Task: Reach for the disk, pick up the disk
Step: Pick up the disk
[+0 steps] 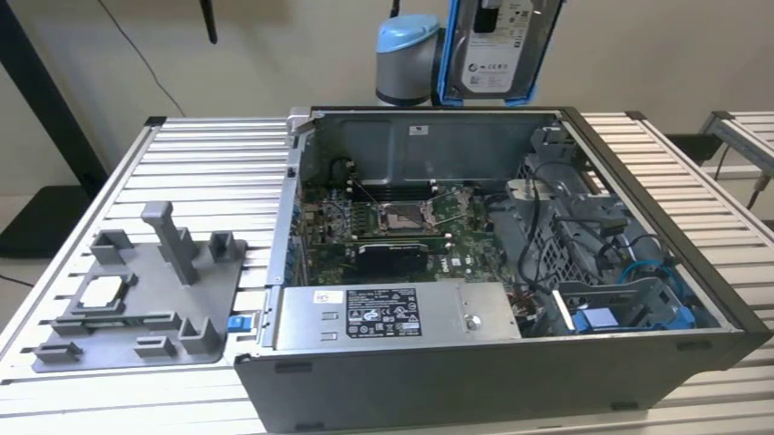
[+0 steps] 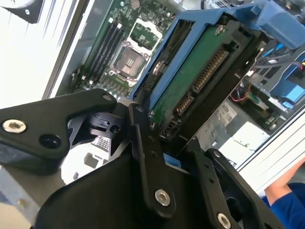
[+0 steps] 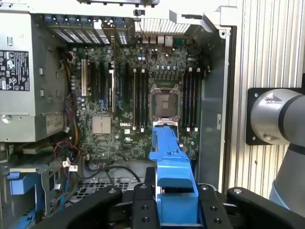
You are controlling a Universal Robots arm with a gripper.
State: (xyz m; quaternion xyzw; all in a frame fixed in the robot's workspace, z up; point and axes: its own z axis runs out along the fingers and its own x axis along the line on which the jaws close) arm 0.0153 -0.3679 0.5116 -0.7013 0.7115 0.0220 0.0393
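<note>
The disk (image 1: 502, 45) hangs upright above the back wall of the open computer case (image 1: 484, 390), its white label facing the exterior view and a bright blue frame around its edges. In the second wrist view the disk (image 2: 190, 76) shows its green circuit-board side and connectors, high over the motherboard. My gripper (image 2: 174, 152) is shut on the disk, with black fingers (image 2: 145, 162) pressed against its two sides. In the first wrist view the disk (image 3: 169, 162) appears edge-on as a blue frame between the fingers (image 3: 143, 210) of my gripper (image 3: 177, 210).
The case lies open on a slatted metal table (image 1: 181, 163), with motherboard (image 1: 400, 217), power supply (image 1: 387, 313) and blue drive bay (image 1: 629, 313) inside. A grey fixture plate (image 1: 133, 299) sits at the exterior view's left. The arm's base (image 1: 405, 54) stands behind the case. A blue sleeve (image 2: 286, 205) is close by.
</note>
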